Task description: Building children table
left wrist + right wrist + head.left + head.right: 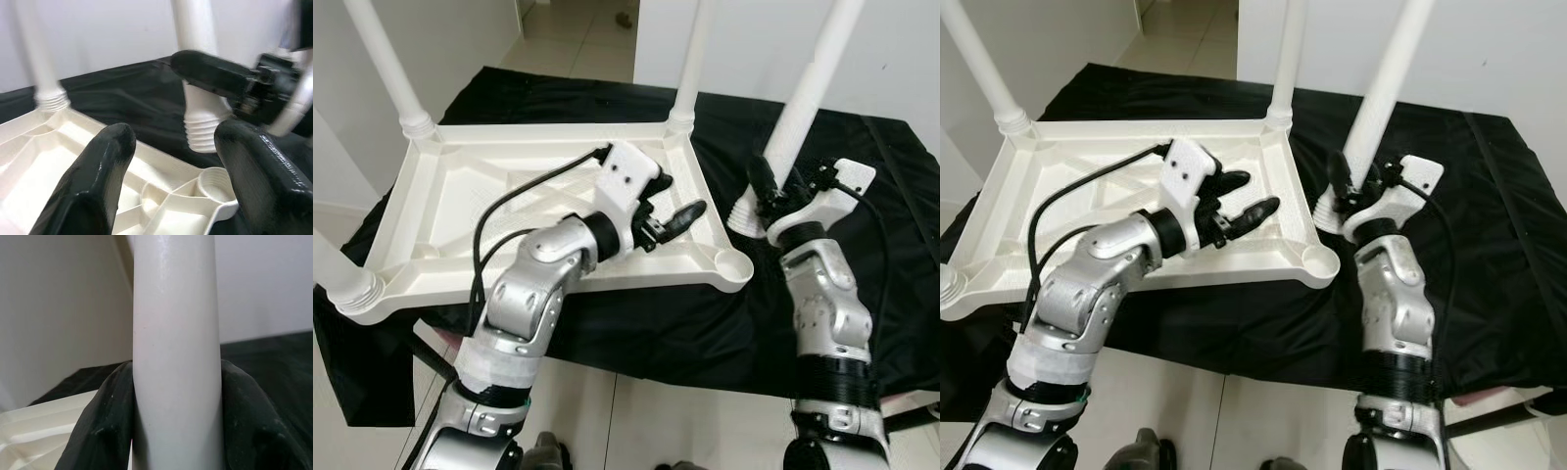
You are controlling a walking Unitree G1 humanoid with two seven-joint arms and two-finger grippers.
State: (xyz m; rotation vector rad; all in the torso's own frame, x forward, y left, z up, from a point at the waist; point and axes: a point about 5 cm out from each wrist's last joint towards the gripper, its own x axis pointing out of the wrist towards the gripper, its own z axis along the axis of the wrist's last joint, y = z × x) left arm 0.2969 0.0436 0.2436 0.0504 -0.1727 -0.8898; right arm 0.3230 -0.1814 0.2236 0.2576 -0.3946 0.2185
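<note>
tabletop (pixel 460 196) lies upside down on the black cloth (pixel 862 274), white and ribbed underneath; three legs (pixel 386 69) stand screwed into its far-left, far-right and near-left corners; the near-right socket (pixel 734 264) is bare; the fourth leg (pixel 808 98) hangs tilted just right of that corner, its threaded end (pixel 744 215) held above the cloth, not yet in the socket; the right gripper (pixel 773 191) is clamped around its lower shaft; the left gripper (pixel 671 211) hovers over the tabletop's right edge, fingers spread, holding nothing; judging by this, the build is three-quarters done: what remains is seating the threads in the last socket and twisting the leg tight
</note>
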